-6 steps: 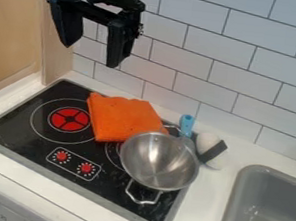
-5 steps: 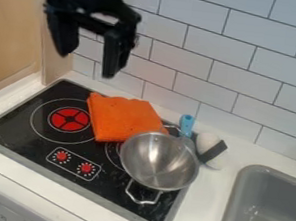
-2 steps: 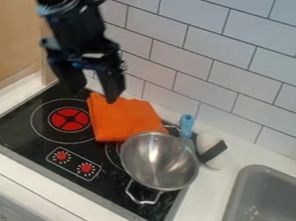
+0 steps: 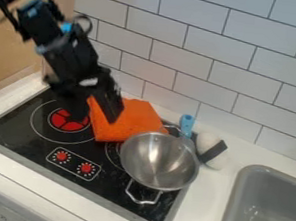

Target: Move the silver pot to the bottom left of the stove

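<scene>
- The silver pot point(image 4: 160, 161) is seen on the right side of the stove point(image 4: 19, 145), its near handle point(image 4: 141, 201) pointed toward the front edge; the bottom left has not been reached.
- The orange cloth point(image 4: 128, 123) is spread just beside the pot, toward the back (whether it is pinned under the rim cannot be told).
- The gripper point(image 4: 96, 110) is down at the cloth's left edge, over the left burner point(image 4: 64, 121), taking hold of the cloth.
- By judgement, grasping the cloth is the step in hand: the gripper is closing on the cloth's left edge to lift it, not on the pot.
- Behind the pot, a blue handle point(image 4: 186, 125) and a white object with a dark band point(image 4: 211, 150) are placed; the sink point(image 4: 232, 212) is set farther right.
</scene>
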Robot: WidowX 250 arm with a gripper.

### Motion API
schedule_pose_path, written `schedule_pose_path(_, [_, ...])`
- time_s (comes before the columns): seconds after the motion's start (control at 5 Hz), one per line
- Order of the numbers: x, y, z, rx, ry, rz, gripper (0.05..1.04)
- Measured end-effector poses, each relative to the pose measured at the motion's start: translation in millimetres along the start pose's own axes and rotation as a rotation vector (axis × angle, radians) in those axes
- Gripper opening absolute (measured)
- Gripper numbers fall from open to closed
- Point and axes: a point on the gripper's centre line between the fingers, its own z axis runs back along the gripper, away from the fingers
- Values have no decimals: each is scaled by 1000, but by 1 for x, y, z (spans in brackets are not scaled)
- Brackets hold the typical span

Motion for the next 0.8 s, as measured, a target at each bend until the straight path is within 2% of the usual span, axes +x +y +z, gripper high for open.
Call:
schedule_pose_path(0.6, [4,-1,-31,-116,42,-4,999])
schedule_pose_path(0.8, [12,-13,-35,-139,29,-37,999])
